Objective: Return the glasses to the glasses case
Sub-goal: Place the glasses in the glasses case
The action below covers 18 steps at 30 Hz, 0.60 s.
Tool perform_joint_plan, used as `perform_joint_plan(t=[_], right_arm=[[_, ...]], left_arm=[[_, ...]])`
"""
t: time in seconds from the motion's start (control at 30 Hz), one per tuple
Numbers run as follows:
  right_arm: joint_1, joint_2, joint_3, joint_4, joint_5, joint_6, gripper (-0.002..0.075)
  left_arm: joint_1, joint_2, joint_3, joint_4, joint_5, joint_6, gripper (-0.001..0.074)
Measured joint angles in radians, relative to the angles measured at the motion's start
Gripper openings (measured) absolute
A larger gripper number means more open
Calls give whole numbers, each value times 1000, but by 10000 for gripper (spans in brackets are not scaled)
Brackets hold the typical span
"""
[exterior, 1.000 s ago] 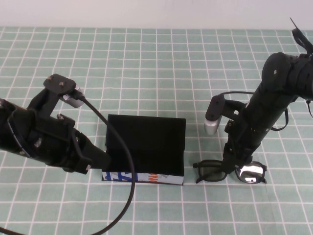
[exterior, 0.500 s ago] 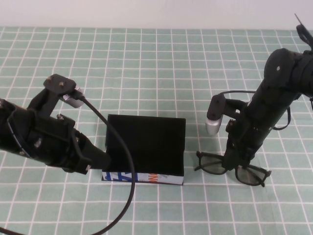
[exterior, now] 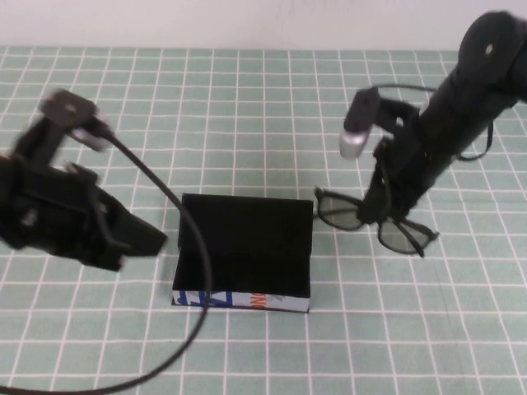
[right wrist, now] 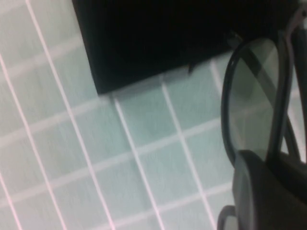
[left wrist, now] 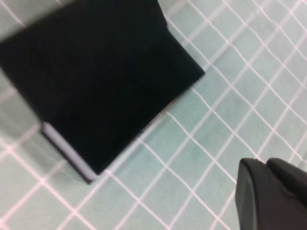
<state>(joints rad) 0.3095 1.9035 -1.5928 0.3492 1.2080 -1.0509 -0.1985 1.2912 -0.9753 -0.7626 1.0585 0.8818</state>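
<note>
The black glasses case (exterior: 244,243) lies on the green checked cloth, lid flap open, its white printed front edge (exterior: 239,300) toward me. My right gripper (exterior: 384,210) is shut on the bridge of the black glasses (exterior: 339,211) and holds them tilted in the air just right of the case's far right corner. In the right wrist view one lens (right wrist: 254,100) shows beside a case corner (right wrist: 158,38), with the right gripper (right wrist: 278,163) closed on the frame. My left gripper (exterior: 151,240) is shut and empty, just left of the case. The left wrist view shows the case (left wrist: 96,81) and the left gripper (left wrist: 266,167).
A black cable (exterior: 193,271) from the left arm crosses the case's left front corner. The cloth ends at a white wall (exterior: 247,20) at the back. Bare cloth (exterior: 412,329) lies in front of and to the right of the case.
My right gripper has lifted the glasses off the cloth and carried them up and back, toward the case's far right corner. My left arm has pulled back to the left, away from the case.
</note>
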Motion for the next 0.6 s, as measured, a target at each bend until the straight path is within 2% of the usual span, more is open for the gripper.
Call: perform_joint_plan(t=[0.27,0.6], right_arm=[[58,-14,-80,58,8,9,7],[269,48,-169,18,17,9,7]], left_arm=[[73,-153,-7,60,-16,-77,-2],[78,-190,2,137,-18,-159,-2]])
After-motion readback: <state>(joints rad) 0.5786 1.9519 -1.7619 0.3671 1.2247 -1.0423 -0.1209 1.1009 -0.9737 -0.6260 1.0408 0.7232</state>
